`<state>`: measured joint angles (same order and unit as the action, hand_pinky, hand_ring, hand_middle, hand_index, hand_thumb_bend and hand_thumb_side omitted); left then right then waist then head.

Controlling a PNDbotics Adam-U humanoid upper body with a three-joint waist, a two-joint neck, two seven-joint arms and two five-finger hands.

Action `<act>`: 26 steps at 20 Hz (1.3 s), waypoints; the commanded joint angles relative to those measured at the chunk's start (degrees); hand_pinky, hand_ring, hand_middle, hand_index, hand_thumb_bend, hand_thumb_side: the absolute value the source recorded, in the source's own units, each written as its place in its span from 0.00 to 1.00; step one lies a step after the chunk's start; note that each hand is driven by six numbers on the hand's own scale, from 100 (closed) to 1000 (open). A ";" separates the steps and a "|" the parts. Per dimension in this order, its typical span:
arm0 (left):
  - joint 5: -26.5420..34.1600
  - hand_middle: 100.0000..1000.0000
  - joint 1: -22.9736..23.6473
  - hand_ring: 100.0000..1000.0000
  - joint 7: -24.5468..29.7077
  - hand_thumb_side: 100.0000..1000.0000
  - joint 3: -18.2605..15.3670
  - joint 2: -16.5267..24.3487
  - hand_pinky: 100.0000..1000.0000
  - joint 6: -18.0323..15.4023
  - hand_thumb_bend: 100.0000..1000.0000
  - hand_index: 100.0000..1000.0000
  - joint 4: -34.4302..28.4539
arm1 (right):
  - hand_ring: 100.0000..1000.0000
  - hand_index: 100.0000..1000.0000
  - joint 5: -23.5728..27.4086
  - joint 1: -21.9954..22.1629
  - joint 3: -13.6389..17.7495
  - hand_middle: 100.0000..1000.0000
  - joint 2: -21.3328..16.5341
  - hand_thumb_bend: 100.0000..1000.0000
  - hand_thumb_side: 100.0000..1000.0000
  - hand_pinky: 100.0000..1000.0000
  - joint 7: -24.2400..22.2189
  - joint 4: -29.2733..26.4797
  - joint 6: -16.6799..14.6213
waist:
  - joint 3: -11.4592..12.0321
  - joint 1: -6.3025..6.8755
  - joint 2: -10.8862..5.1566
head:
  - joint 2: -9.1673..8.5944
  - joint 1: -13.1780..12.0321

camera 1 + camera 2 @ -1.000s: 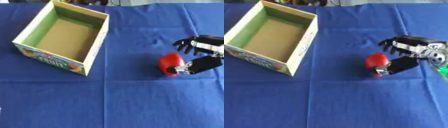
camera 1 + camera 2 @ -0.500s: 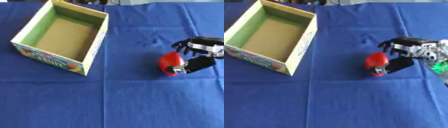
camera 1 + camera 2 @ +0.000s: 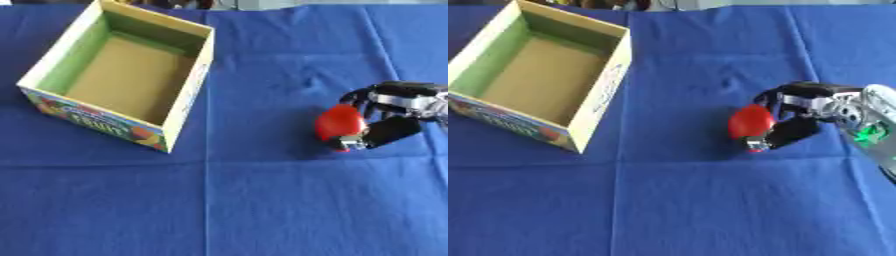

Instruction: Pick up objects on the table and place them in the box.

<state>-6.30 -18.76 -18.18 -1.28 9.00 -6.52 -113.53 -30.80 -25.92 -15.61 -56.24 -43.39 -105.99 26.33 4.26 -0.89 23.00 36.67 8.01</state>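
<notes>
Item: round glossy red fruit [image 3: 751, 121], lying on blue cloth [image 3: 262, 200] at three o'clock. Right hand [image 3: 802, 112] is curling around it (thumb beneath). Advice: lift clear before crossing toward open cardboard box [image 3: 188, 92] at ten o'clock.

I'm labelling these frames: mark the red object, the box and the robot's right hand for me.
red object [image 3: 338, 121], left eye view, on its rounded red side.
box [image 3: 192, 87], left eye view, on its right wall's rim.
right hand [image 3: 805, 102], right eye view, on the palm behind the curled fingers.

Creased blue tablecloth [image 3: 262, 210] underneath everything.
</notes>
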 commanded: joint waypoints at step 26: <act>0.25 0.81 -0.89 0.87 -0.48 0.99 0.13 0.25 0.56 0.29 0.00 0.69 -1.06 | 0.51 0.91 5.17 -2.06 -2.67 0.67 0.55 0.26 0.39 0.28 0.29 2.86 5.26 | 0.39 0.51 -0.29 | -0.41 0.83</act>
<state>-6.27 -19.01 -18.48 -1.27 8.99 -6.26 -113.53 -26.11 -27.79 -18.09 -54.85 -40.93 -103.53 28.90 4.63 -0.44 23.63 36.67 8.73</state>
